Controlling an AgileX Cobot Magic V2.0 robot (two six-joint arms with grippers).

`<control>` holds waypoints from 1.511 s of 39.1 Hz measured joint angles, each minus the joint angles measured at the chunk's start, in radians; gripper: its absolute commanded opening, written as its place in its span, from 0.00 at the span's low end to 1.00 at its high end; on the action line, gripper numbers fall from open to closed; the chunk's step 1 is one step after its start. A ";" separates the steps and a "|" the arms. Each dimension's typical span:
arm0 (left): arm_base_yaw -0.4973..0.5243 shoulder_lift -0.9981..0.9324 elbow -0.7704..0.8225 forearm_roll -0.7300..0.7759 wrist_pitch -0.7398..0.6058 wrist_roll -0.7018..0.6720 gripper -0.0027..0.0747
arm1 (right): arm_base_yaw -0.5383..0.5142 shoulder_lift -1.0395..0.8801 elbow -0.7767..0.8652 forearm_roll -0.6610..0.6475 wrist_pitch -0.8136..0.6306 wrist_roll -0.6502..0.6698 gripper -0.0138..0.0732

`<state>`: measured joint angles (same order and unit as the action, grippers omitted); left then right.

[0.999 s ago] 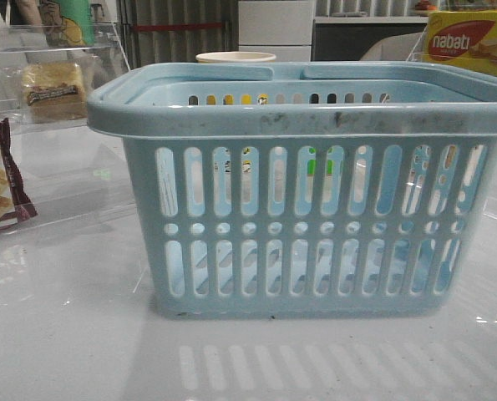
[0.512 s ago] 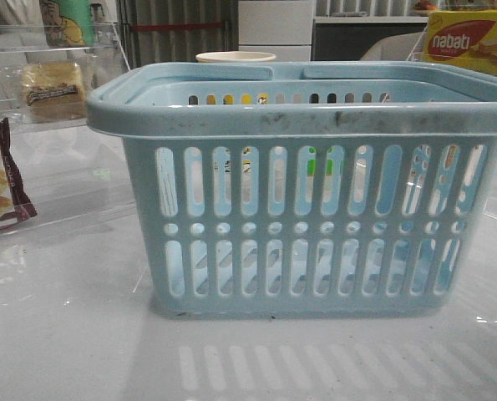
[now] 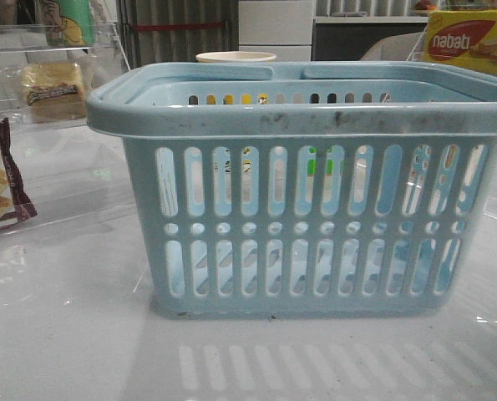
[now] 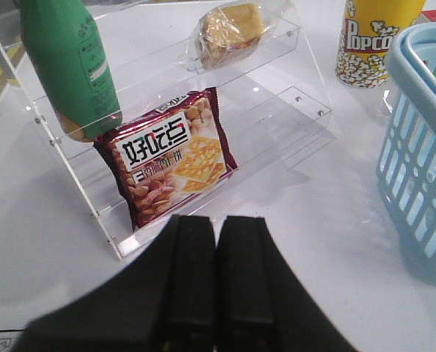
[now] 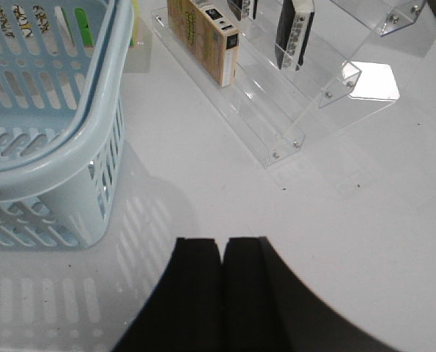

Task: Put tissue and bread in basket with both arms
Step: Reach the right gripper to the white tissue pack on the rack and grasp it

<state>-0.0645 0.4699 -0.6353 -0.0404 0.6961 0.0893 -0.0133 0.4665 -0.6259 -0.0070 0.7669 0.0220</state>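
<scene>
Nothing is yet grasped: both the left gripper (image 4: 216,220) and right gripper (image 5: 223,246) are clenched empty, the bread (image 4: 231,29) and tissue (image 5: 293,33) are shelved beside the basket (image 3: 302,117), so reaching is called for

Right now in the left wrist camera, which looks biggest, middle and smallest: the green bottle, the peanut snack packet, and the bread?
1. Green bottle and peanut snack packet: about alike, and the bottle is cut off by the frame, so I won't rank them.
2. Bread: clearly smallest, though it sits farther from the camera.
</scene>
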 measured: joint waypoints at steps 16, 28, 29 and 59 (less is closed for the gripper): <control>0.000 0.000 0.000 -0.002 0.001 -0.001 0.74 | 0.000 0.005 0.042 0.000 -0.034 0.000 0.86; 0.000 0.000 0.000 -0.004 0.001 -0.001 0.74 | -0.009 0.156 0.026 -0.002 -0.106 0.000 0.86; 0.000 0.000 0.000 -0.004 0.001 -0.001 0.74 | -0.016 0.184 0.013 -0.002 -0.108 0.000 0.86; 0.000 0.000 0.000 -0.004 0.001 -0.003 0.74 | -0.176 1.043 -0.653 0.015 -0.123 0.000 0.85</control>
<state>-0.0645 0.4699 -0.6353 -0.0443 0.6967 0.0868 -0.1895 1.5098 -1.2794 0.0078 0.6440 0.0220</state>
